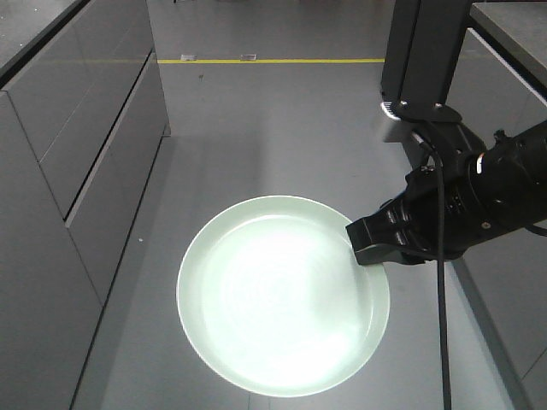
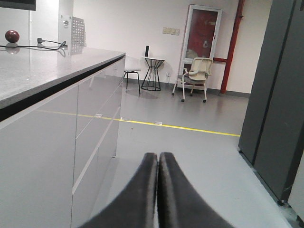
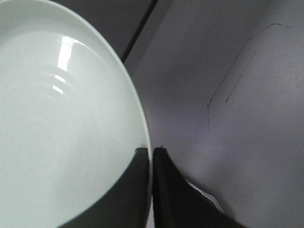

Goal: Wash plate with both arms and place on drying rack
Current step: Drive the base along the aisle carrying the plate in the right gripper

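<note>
The pale mint-green plate [image 1: 282, 295] hangs face up above the grey floor, held by its right rim. My right gripper [image 1: 363, 242] is shut on that rim; the right wrist view shows the plate [image 3: 57, 123] filling the left side, its thin edge pinched between the two dark fingers of the right gripper [image 3: 151, 151]. My left gripper [image 2: 158, 156] is shut with nothing between its fingers, pointing down an aisle; it does not show in the front view. The drying rack is out of view.
Grey cabinet fronts [image 1: 77, 162] run along the left under a stone counter [image 2: 42, 61]. A dark tall cabinet [image 2: 275, 95] stands at the right. A yellow floor line [image 1: 273, 61] crosses ahead. Chairs and a small table [image 2: 153, 71] stand far back.
</note>
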Robot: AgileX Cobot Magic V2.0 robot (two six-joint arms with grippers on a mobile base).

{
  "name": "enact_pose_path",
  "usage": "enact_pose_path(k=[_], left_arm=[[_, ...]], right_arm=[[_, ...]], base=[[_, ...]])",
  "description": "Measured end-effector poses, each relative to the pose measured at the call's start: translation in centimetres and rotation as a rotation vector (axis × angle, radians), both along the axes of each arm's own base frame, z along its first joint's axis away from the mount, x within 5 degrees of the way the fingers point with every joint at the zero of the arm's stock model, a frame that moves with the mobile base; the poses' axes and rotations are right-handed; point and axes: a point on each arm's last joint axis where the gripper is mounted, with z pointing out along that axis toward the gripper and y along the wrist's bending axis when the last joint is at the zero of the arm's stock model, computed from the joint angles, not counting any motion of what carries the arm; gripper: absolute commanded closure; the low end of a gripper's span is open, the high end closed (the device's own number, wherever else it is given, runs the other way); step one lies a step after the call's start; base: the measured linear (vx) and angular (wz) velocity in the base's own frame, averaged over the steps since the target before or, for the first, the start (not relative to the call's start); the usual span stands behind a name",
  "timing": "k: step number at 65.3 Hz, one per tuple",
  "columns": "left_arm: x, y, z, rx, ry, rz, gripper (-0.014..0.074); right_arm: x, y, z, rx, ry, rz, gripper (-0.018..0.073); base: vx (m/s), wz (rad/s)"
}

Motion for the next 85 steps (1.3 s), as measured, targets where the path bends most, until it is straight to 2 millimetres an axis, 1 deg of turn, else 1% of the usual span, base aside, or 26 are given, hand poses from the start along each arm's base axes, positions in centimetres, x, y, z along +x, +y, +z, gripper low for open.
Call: enact_pose_path(k=[85], left_arm=[[0.00, 0.00, 0.00, 0.000, 0.000, 0.000, 0.0603]], right_arm=[[0.00, 0.00, 0.00, 0.000, 0.000, 0.000, 0.0564]], base=[[0.17, -0.02]])
